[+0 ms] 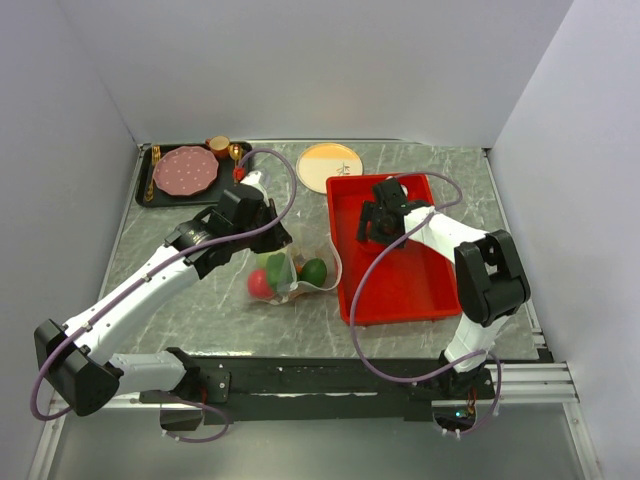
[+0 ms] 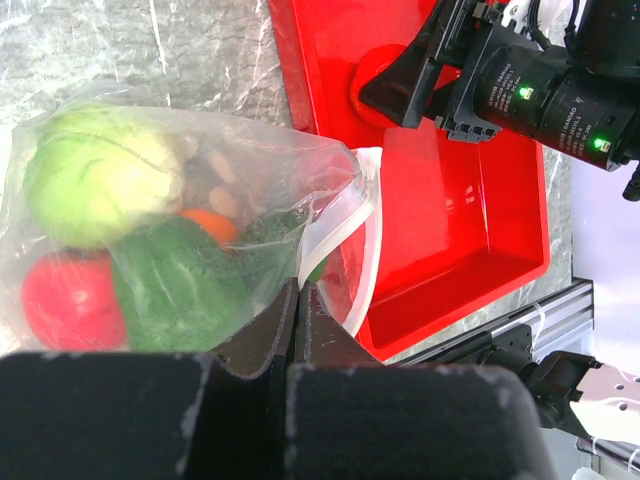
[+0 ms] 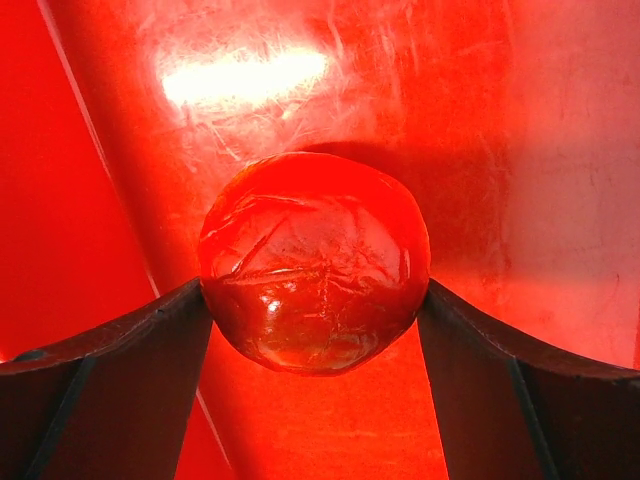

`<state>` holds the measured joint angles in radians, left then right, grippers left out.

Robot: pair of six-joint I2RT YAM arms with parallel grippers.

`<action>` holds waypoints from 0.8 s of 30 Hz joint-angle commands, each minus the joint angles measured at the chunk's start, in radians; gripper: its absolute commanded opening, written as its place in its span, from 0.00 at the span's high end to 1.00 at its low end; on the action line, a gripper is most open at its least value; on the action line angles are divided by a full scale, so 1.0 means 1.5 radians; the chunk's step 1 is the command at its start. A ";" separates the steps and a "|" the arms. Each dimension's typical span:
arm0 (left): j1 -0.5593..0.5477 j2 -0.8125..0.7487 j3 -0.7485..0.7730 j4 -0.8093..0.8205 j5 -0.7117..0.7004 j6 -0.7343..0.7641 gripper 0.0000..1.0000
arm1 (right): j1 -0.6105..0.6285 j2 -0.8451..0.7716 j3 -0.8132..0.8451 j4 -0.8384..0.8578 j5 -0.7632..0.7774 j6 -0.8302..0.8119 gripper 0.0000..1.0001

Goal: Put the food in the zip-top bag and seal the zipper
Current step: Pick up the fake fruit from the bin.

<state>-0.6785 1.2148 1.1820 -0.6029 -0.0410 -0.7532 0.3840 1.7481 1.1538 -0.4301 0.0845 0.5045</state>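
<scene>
The left arm (image 1: 150, 285) stretches forward and to the right, the left tool (image 2: 298, 285) pinched tight on the edge of the zip-top bag (image 2: 250, 150), while the right arm (image 1: 470, 260) folds at the elbow and reaches left, the right tool (image 3: 315, 288) pointing down, both fingers (image 3: 120, 370) against a red food ball (image 3: 310, 230).

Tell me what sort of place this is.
Probably a robot lab test cell, not a kitchen: plain white walls box in the table, the food in the zip-top bag looks toy, and a rail carries the left arm and right arm.
</scene>
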 commanded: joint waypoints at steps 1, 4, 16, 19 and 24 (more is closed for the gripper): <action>0.000 0.001 0.009 0.015 0.006 0.005 0.99 | 0.003 -0.041 -0.002 0.022 -0.018 -0.003 0.48; 0.000 0.002 0.009 0.017 0.011 0.005 0.99 | 0.002 -0.072 -0.017 0.026 -0.024 -0.002 0.53; 0.000 0.018 0.015 0.036 0.017 0.005 0.99 | 0.000 -0.176 -0.085 0.034 -0.049 0.018 0.52; 0.000 0.025 0.019 0.043 0.022 0.005 0.99 | 0.000 -0.201 -0.098 0.023 -0.047 0.018 0.52; 0.000 0.027 0.014 0.044 0.022 0.003 0.99 | 0.000 -0.235 -0.119 0.005 -0.050 0.025 0.52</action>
<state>-0.6781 1.2598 1.1824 -0.5800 -0.0212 -0.7528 0.3836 1.4731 1.0054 -0.4221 0.0143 0.5270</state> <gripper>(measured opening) 0.014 0.842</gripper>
